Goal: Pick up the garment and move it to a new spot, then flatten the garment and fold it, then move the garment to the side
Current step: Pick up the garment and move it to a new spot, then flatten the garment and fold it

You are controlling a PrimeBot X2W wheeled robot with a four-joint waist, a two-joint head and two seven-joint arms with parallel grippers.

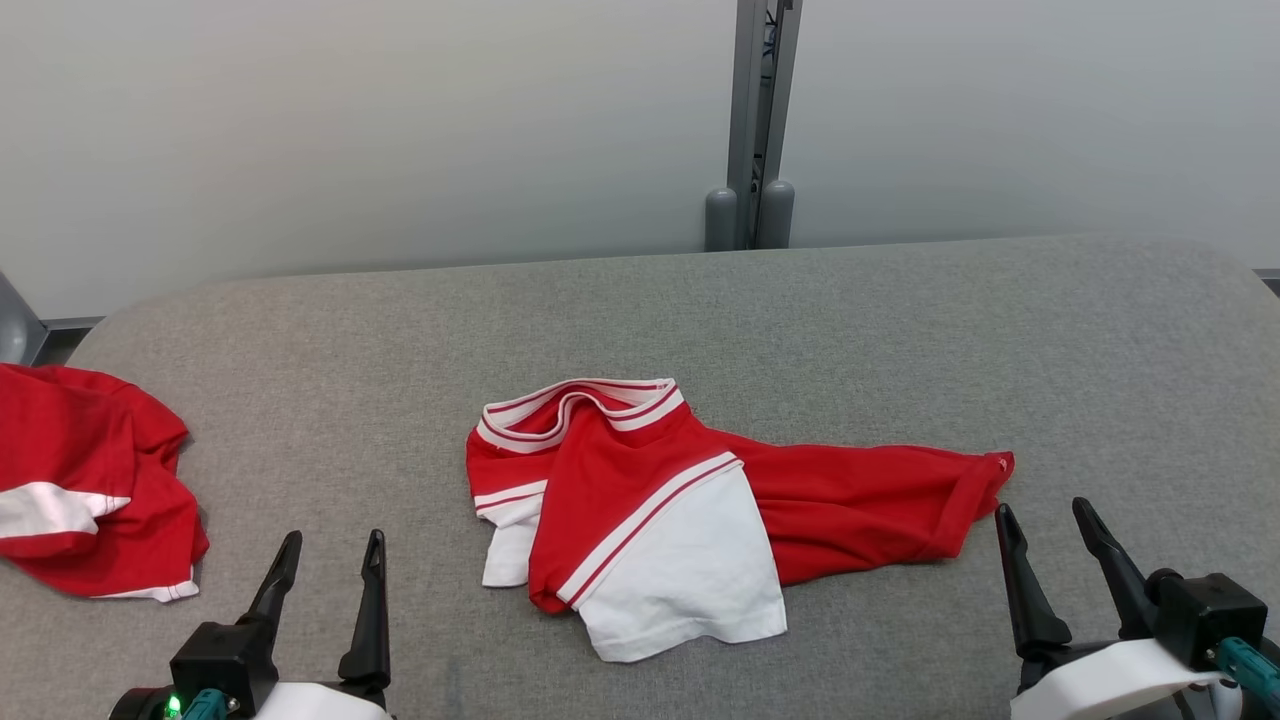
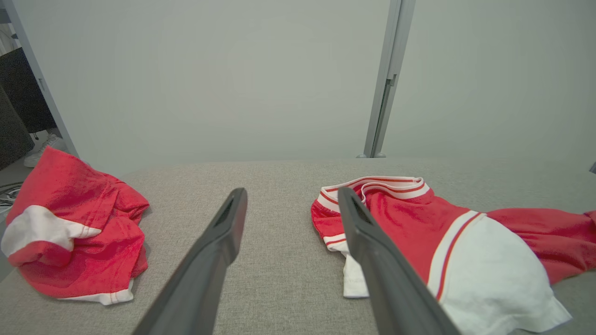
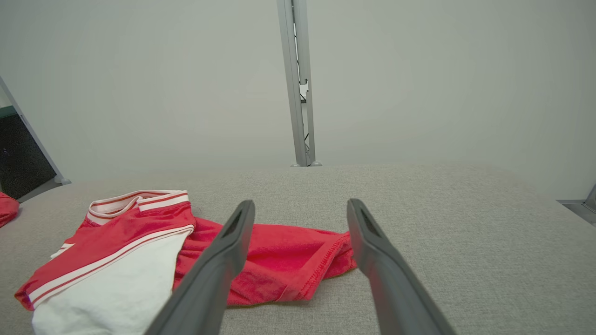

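Two red-and-white shirts lie on the grey desk (image 1: 900,320), and two claws are in sight. The crumpled shirt (image 1: 90,480) at far left is cut by the head view's edge; the left wrist view shows more of it. The left claw (image 1: 335,537) hangs spread, empty. The task shirt (image 1: 640,500) lies rumpled mid-desk; the right wrist view reveals its stitched hem. The right claw (image 1: 1043,507) is spread, empty, just beside that hem.

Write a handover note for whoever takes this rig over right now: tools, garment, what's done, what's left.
Left tool: open, empty.
Right tool: open, empty.
Crumpled red-and-white fabric shirt lies untouched in the middle of the grey upholstered table, red hem nearest the right tool. Another bunched red-and-white garment sits at the table's left.
Done: nothing apparent.
Left: pick up, relocate, flatten, fold, move aside.
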